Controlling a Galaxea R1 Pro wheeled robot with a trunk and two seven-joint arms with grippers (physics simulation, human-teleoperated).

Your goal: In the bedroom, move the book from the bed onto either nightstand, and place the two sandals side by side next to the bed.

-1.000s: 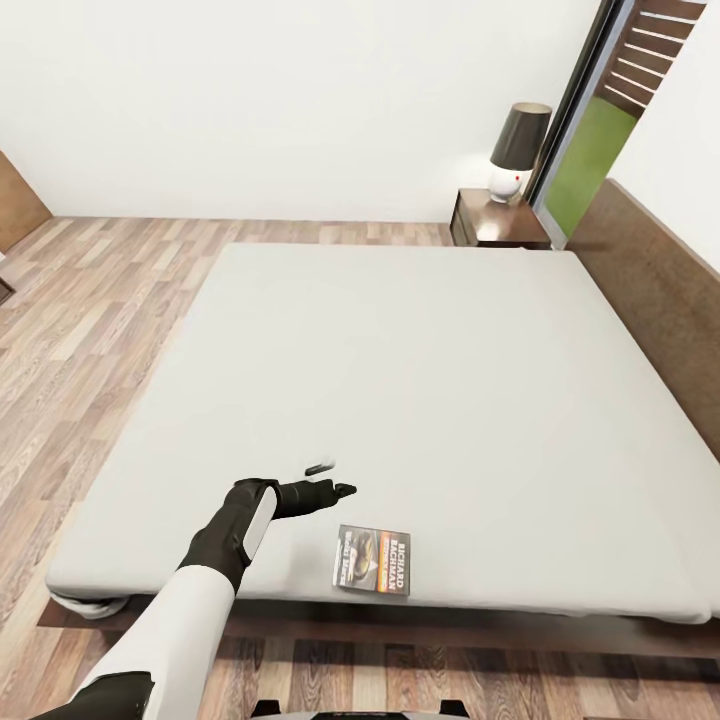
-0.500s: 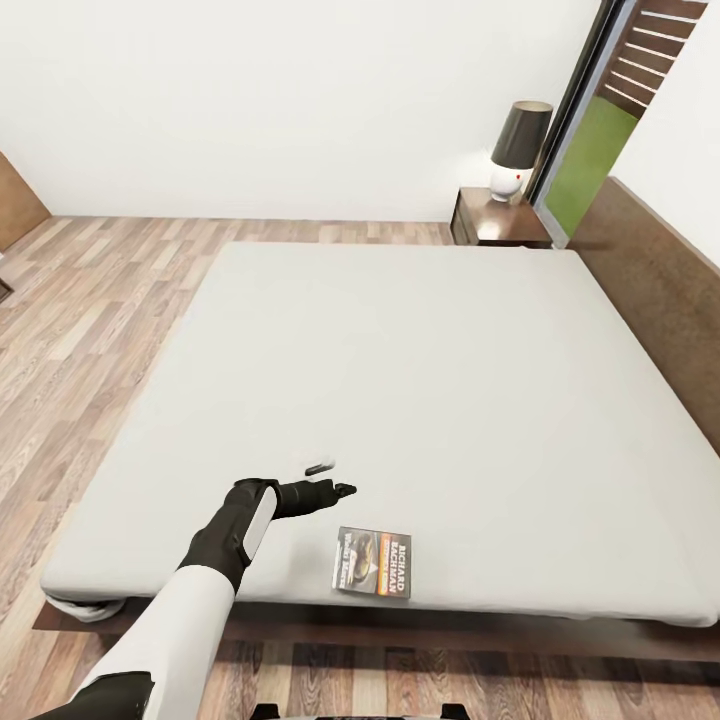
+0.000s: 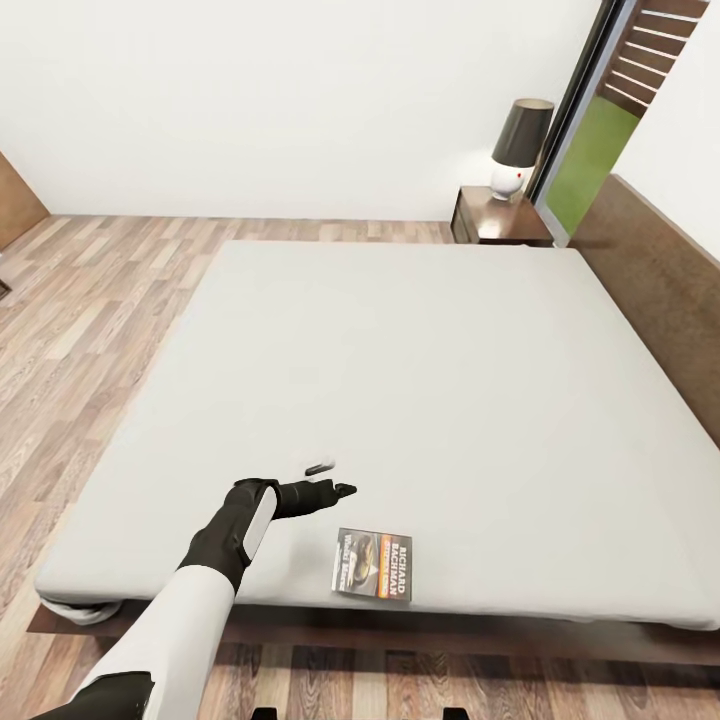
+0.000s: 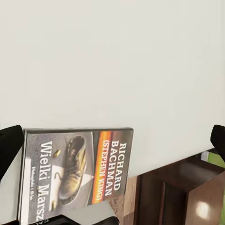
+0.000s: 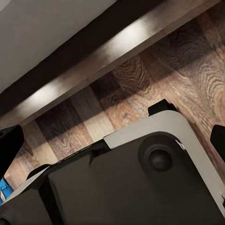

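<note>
The book [image 3: 373, 577] lies flat on the light grey mattress of the bed [image 3: 400, 380], close to its near edge. In the left wrist view the book [image 4: 75, 173] shows its dark boot picture, orange band and white lettering. My left gripper [image 3: 335, 478] hovers open just above the mattress, a little left of and beyond the book, with nothing between its fingers. My right gripper [image 5: 112, 145] is open low over the wood floor beside the bed frame. A nightstand [image 3: 495, 220] stands at the bed's far right corner. The sandals are out of view, apart from a tiny blue patch [image 5: 2, 193] I cannot identify.
A lamp with a dark shade [image 3: 520, 150] stands on the nightstand. The dark brown headboard [image 3: 660, 280] runs along the bed's right side, with a black-framed window [image 3: 600, 110] behind it. Wood-plank floor [image 3: 90, 300] lies to the left of the bed. My own base [image 5: 140, 187] is under the right gripper.
The whole picture has shifted slightly, bed and book sliding a little down the frame, so the camera moved. My left arm keeps the same pose with its gripper open.
</note>
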